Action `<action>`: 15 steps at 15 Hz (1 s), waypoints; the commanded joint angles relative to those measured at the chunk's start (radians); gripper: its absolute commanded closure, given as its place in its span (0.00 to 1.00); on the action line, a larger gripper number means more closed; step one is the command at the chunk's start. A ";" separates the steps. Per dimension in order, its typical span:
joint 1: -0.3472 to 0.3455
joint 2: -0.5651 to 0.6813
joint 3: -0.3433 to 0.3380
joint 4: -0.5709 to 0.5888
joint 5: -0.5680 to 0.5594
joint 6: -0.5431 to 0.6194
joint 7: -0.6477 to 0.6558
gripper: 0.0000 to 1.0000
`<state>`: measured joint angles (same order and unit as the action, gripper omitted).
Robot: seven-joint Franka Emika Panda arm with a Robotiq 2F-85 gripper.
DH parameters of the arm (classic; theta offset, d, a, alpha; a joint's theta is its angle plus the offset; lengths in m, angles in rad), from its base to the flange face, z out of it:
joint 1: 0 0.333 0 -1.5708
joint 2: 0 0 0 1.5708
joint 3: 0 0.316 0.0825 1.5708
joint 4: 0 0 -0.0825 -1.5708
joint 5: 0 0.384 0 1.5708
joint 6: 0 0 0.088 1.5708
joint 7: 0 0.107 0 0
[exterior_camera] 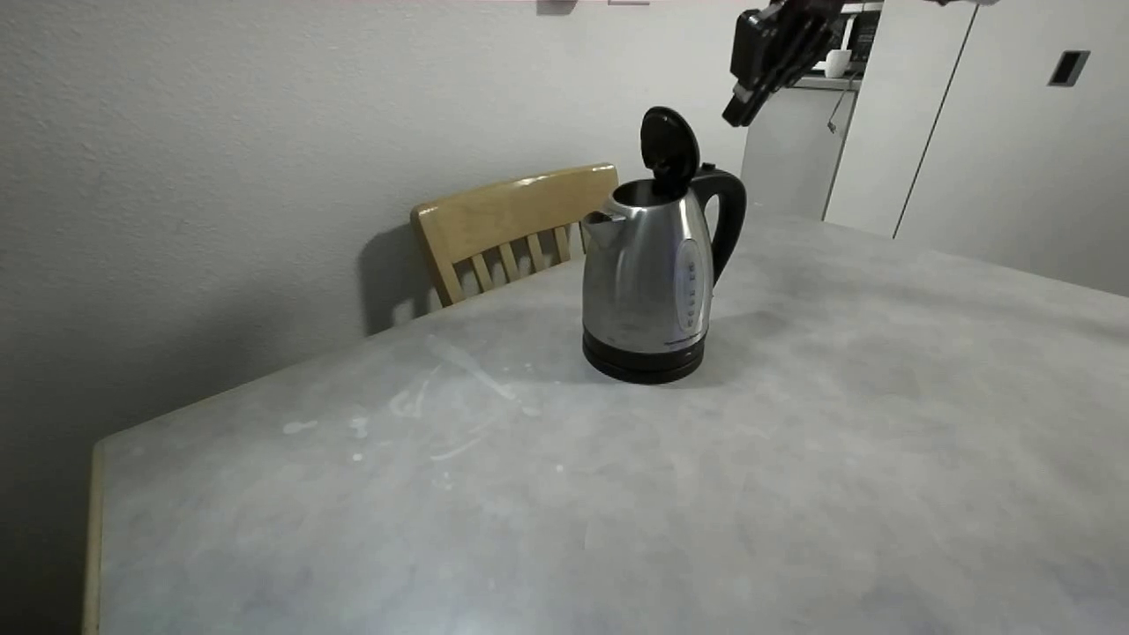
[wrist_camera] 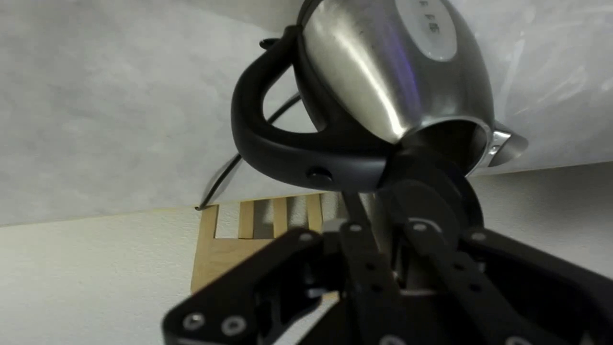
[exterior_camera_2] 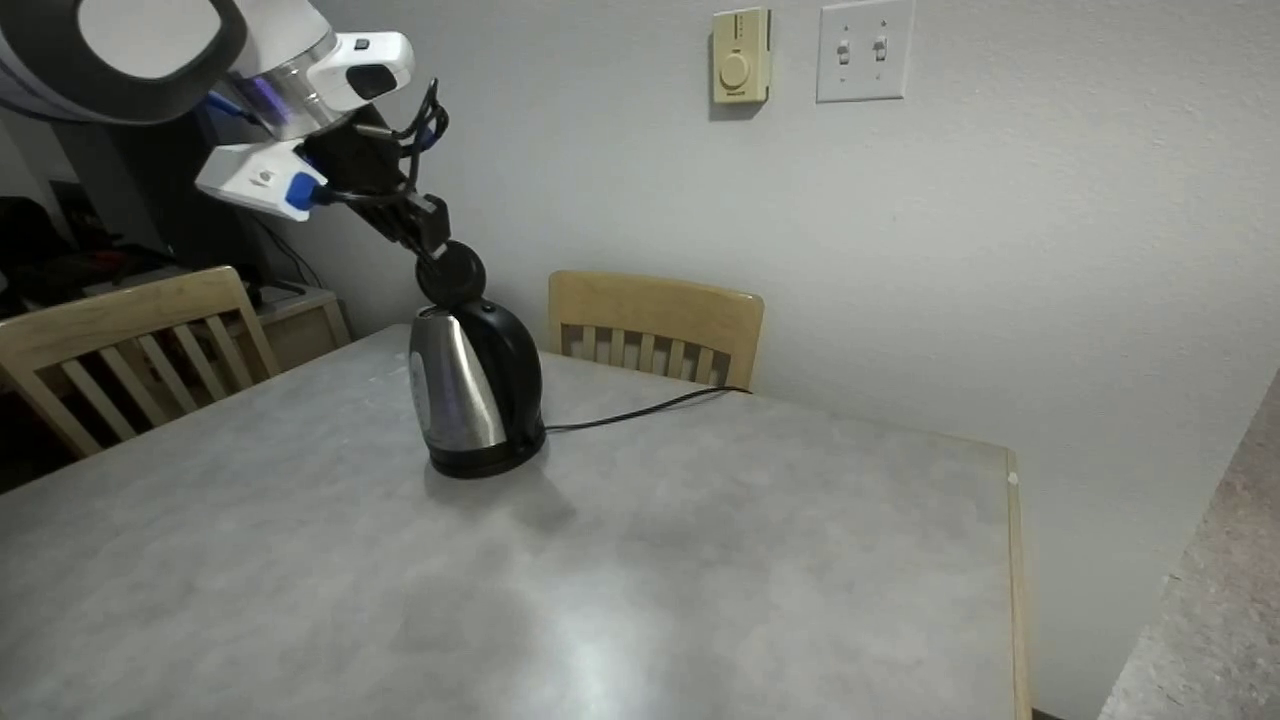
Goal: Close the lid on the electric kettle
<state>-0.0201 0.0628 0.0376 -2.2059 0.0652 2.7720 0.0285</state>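
A silver and black electric kettle [exterior_camera: 642,273] stands upright on the grey table; it also shows in an exterior view [exterior_camera_2: 455,390] and the wrist view [wrist_camera: 383,62]. Its round black lid [exterior_camera: 668,145] stands raised above the rim, so the mouth shows. The black handle [wrist_camera: 282,148] faces my gripper. My gripper [exterior_camera_2: 430,262] is beside the lid [exterior_camera_2: 460,275] in an exterior view; another exterior view shows the gripper [exterior_camera: 741,110] apart from the lid, on the handle side. In the wrist view, the fingers [wrist_camera: 369,206] have a narrow gap and hold nothing visible. Contact with the lid [wrist_camera: 433,179] is unclear.
A black cord [exterior_camera_2: 650,408] runs from the kettle to the table edge. A wooden chair [exterior_camera_2: 655,290] stands at the wall, and another chair [exterior_camera_2: 140,340] stands by the table. A thermostat [exterior_camera_2: 741,57] and a light switch plate [exterior_camera_2: 862,50] are on the wall.
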 commanded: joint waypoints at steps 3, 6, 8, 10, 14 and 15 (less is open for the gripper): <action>-0.013 0.080 0.056 0.048 0.264 0.112 -0.217 1.00; -0.028 0.106 0.100 0.086 0.446 0.095 -0.353 1.00; -0.034 0.125 0.121 0.117 0.551 0.068 -0.435 1.00; -0.035 0.145 0.128 0.139 0.610 0.068 -0.487 1.00; -0.038 0.168 0.125 0.164 0.665 0.064 -0.533 1.00; -0.042 0.177 0.126 0.176 0.681 0.058 -0.543 1.00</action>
<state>-0.0330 0.2063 0.1463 -2.0761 0.6902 2.8615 -0.4562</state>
